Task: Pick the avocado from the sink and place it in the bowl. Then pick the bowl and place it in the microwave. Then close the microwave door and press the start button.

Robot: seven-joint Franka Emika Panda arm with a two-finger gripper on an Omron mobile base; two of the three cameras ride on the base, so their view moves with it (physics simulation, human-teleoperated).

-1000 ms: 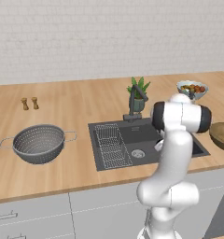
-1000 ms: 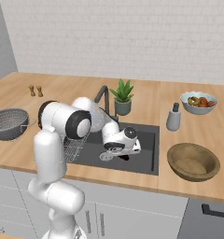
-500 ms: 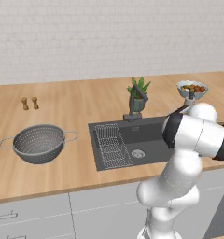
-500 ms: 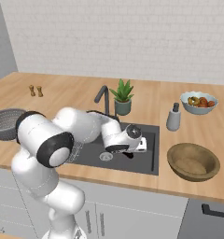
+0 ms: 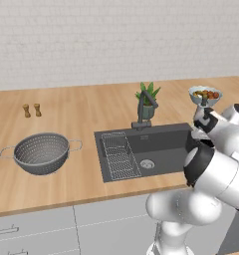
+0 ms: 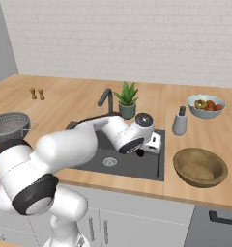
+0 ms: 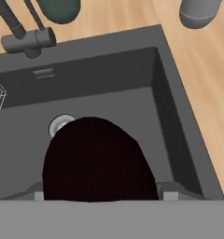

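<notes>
My pincer (image 6: 141,152) is clamped on the avocado (image 7: 97,161), which I hold up over the right side of the sink (image 7: 132,93) so it clears the wall. The bowl (image 6: 200,166) waits on the counter just right of the sink, so I think it goes there next.

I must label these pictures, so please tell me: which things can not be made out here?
- Sink right side: left base view, behind the arm.
- Bowl: empty inside; in the left base view the arm covers it.
- Avocado outline: cut off by the hand view's bottom.
</notes>
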